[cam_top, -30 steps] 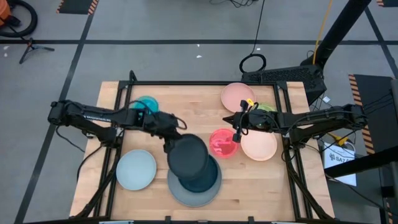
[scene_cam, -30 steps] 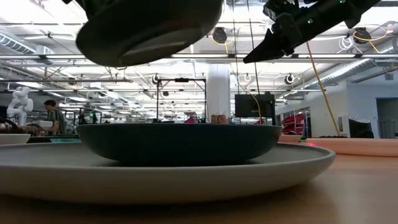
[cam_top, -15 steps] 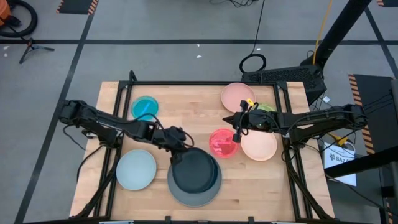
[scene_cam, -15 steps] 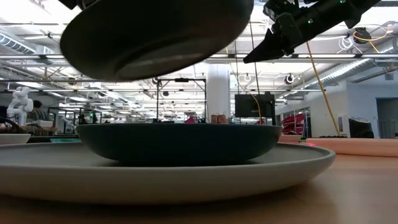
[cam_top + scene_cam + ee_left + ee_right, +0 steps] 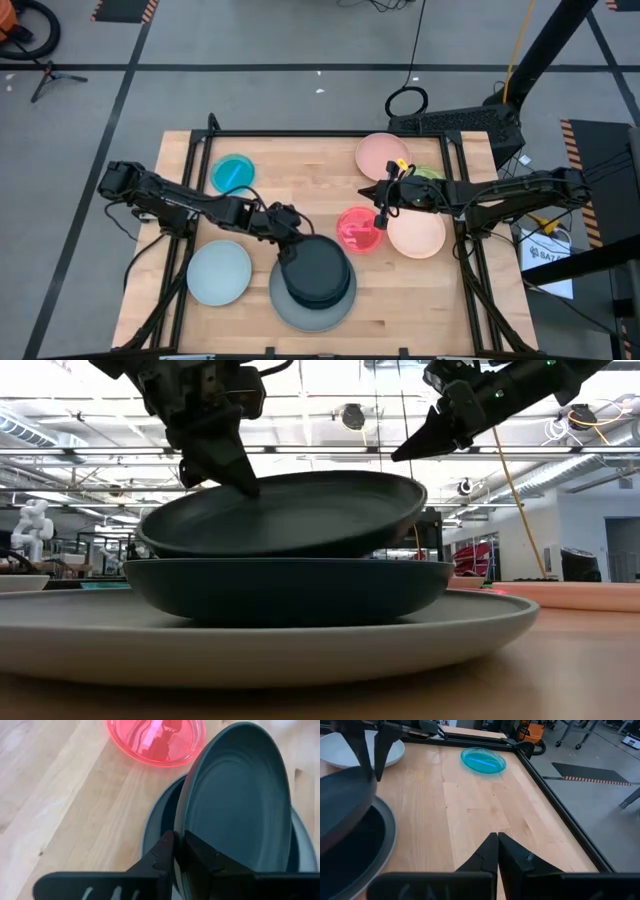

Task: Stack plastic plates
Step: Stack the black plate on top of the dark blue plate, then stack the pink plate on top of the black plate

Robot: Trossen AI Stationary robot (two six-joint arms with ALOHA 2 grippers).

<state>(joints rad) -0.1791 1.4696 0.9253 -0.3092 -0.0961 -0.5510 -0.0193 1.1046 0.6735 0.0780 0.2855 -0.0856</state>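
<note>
My left gripper (image 5: 285, 237) is shut on the upper dark navy plate (image 5: 318, 272), which is over the second navy plate (image 5: 285, 588). That second plate sits in the large grey plate (image 5: 300, 318). My right gripper (image 5: 381, 216) hangs shut in the air over the edge of the red-pink plate (image 5: 357, 230). Lying flat on the table are the pale blue plate (image 5: 219, 272), the teal plate (image 5: 233, 172) and two peach plates (image 5: 380, 152) (image 5: 418, 235). The green plate (image 5: 430, 173) is mostly hidden under the right arm. My left gripper pinches the upper navy plate's rim (image 5: 181, 827) on its far-left side, one finger inside the dish and one under it. The fingers (image 5: 228, 468) slant down from the table's left. The plate is tilted and its underside meets the lower navy plate's rim (image 5: 150, 560).
Bare wood lies between the teal plate (image 5: 483, 760) and the stack, and along the near right of the table. A black frame (image 5: 330, 133) borders the tabletop. The right arm (image 5: 500, 190) reaches in from the right edge.
My left gripper has moved toward the near right and down, carrying the navy plate. The plate was high in the air and steeply tipped. It has come down over the stack and is still held tilted over the second navy plate. The right arm has kept still.
</note>
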